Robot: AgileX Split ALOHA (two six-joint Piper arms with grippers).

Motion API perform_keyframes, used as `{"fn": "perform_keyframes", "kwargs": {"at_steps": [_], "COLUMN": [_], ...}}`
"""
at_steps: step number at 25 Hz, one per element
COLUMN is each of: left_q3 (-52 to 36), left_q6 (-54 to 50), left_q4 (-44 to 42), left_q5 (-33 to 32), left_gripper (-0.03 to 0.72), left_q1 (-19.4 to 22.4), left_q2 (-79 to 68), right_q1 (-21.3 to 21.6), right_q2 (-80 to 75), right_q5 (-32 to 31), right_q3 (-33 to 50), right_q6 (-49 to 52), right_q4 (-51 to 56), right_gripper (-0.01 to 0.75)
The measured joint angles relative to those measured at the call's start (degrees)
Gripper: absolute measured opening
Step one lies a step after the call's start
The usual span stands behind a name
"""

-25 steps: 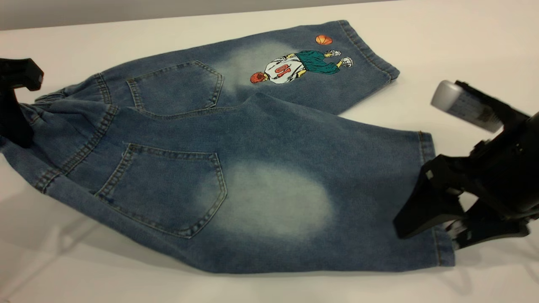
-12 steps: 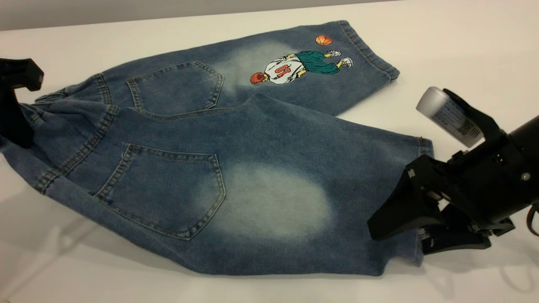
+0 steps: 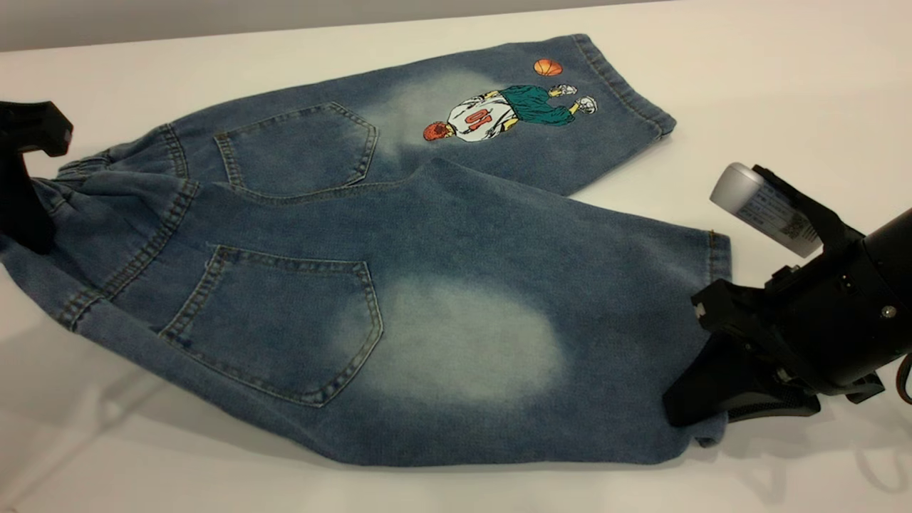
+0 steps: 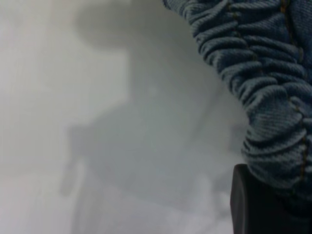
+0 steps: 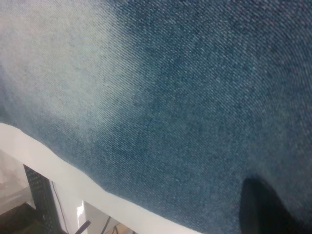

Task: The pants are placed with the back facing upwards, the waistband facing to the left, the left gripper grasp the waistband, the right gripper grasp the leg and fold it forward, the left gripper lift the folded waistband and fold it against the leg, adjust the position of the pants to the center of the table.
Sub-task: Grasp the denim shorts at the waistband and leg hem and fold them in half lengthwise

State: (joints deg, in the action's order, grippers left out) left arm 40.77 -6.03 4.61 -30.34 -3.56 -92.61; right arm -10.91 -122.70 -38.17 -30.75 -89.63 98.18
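Since 0.5 s ago right gripper point(image 3: 702, 417) dropped, clamped on leg point(image 3: 499, 335) hem at near right; left gripper point(image 3: 25, 206) holds waistband point(image 4: 263, 83) far left, pants point(image 3: 342, 242) flat on table point(image 3: 748, 78); denim soft, floppy, so grip hems.

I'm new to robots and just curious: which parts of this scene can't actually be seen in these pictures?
- Exterior view: left gripper is cut off by the frame edge; its hold on the waistband is hidden.
- Exterior view: right gripper's lower fingertip is hidden under the leg.
- Right wrist view: denim fills most of the frame.
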Motion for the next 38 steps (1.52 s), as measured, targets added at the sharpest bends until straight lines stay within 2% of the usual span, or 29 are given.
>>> {"fn": "perform_keyframes", "kwargs": {"at_steps": [7, 18, 24, 31, 38], "left_q3": [0.0, -1.0, -5.8, -8.0, -8.0], "left_q6": [-0.1, -0.1, -0.1, 3.1, 3.1], "left_q4": [0.0, 0.0, 1.6, 11.3, 20.3], "left_q5": [0.0, -2.6, -3.8, -3.6, -0.2], "left_gripper": [0.160, 0.160, 0.160, 0.160, 0.160], "left_q1": [0.0, 0.0, 0.0, 0.0, 0.0], "left_q2": [0.0, 1.1, 4.2, 10.1, 13.4], "right_q1": [0.0, 0.0, 0.0, 0.0, 0.0], "right_q2": [6.0, 15.5, 22.3, 32.9, 33.6], "right_q5": [0.5, 3.2, 1.2, -1.7, -4.7], "right_q3": [0.1, 0.3, 1.3, -0.9, -11.7], "right_q6": [4.3, 23.1, 32.4, 46.0, 54.9], "right_q4": [-1.9, -21.4, -30.5, -41.7, -46.8], "right_gripper": [0.016, 0.016, 0.016, 0.016, 0.016]}}
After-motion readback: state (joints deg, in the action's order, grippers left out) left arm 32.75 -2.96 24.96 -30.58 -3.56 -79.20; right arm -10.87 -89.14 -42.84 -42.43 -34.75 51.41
